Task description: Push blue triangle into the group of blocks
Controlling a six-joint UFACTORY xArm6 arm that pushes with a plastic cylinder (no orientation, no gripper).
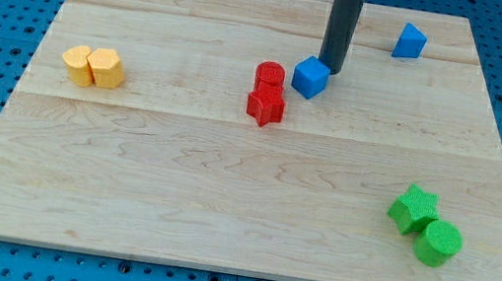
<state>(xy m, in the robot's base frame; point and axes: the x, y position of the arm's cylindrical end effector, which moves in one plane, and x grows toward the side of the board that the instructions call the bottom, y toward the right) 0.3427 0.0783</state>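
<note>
The blue triangle (408,41) lies alone near the view's top right of the wooden board. My tip (328,69) stands at the upper right edge of a blue cube (310,77), touching or almost touching it, well to the left of the triangle. Just left of the cube sit a red cylinder (270,75) and a red star-shaped block (265,106) below it, the two red blocks touching each other.
Two yellow blocks (93,66) sit together at the view's left. A green star (413,209) and a green cylinder (438,241) sit together at the bottom right. The wooden board (221,206) lies on a blue pegboard.
</note>
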